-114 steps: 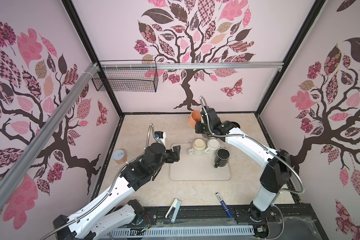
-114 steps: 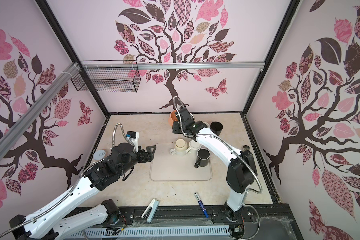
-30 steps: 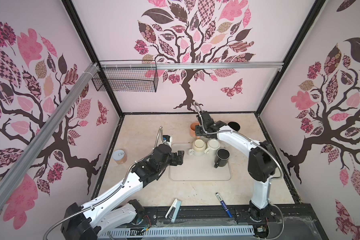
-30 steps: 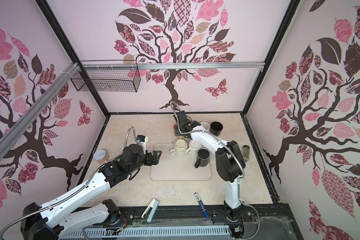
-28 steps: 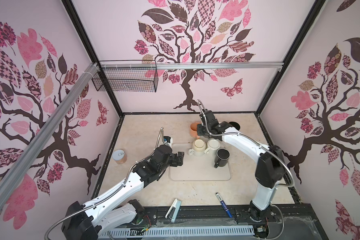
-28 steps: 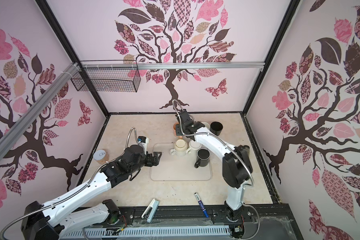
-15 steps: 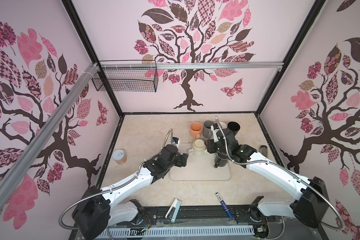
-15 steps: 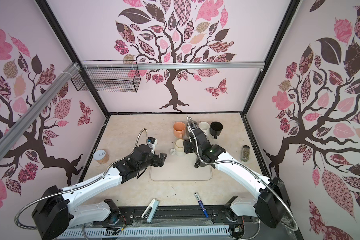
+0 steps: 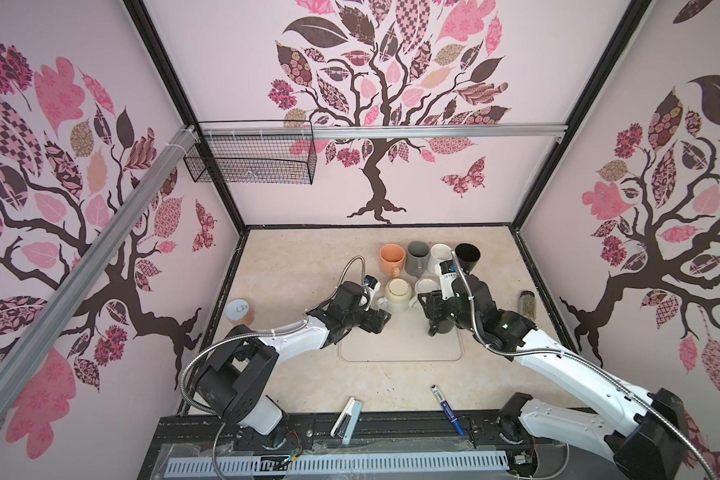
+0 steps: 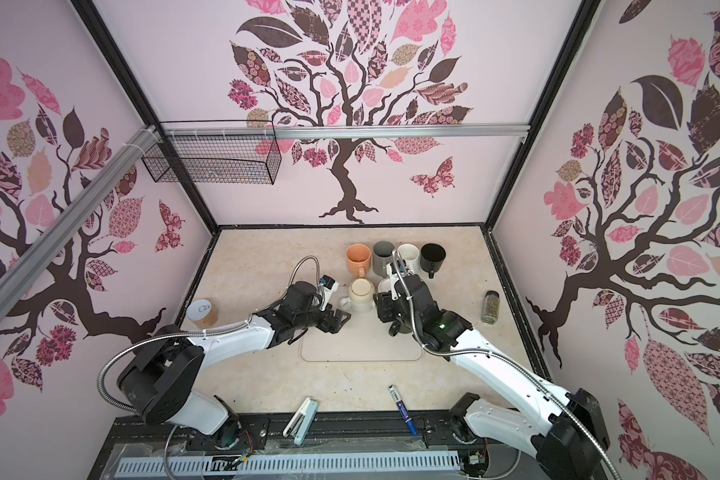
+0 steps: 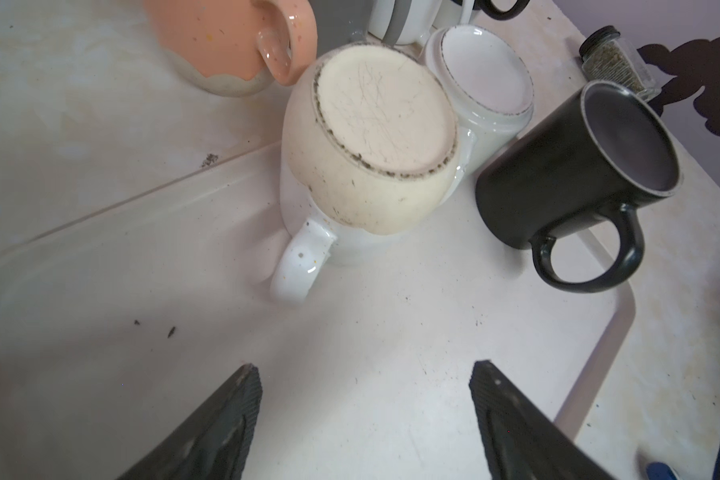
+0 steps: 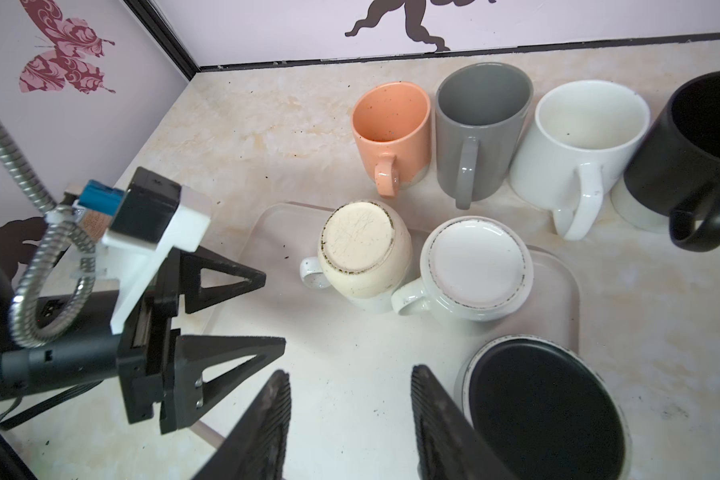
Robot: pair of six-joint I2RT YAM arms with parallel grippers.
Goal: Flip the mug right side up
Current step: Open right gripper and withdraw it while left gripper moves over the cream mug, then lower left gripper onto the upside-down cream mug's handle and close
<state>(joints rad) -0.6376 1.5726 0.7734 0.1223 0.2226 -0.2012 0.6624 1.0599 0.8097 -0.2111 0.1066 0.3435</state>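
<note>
- Left jaws: spread wide, nothing between them, hovering low over the tray (image 9: 400,349).
- Cream mug (image 11: 371,137) sits base-up on the tray, straight ahead of the left jaws with a clear gap. Its handle (image 11: 300,262) points back at them.
- White upturned mug (image 11: 483,79) is just past the cream one, right against it, also base-up.
- Right jaws: partly open, narrower than the left pair, and I see nothing held.
- Black upturned mug (image 12: 545,411) stands base-up on the tray just outside one right finger. I can't tell if they touch.
- The two pairs of jaws face each other across the tray, apart.
- Beyond both pairs, near the back wall, there's an upright row on the counter (image 9: 292,266): orange mug (image 12: 391,124), grey mug (image 12: 483,124), white upright mug (image 12: 587,137), black upright mug (image 12: 703,137).
- Spice jar (image 9: 526,303) is on the counter, well off the outer side of the right jaws.
- Pen (image 9: 445,409) lies well behind the right jaws, by the front edge.
</note>
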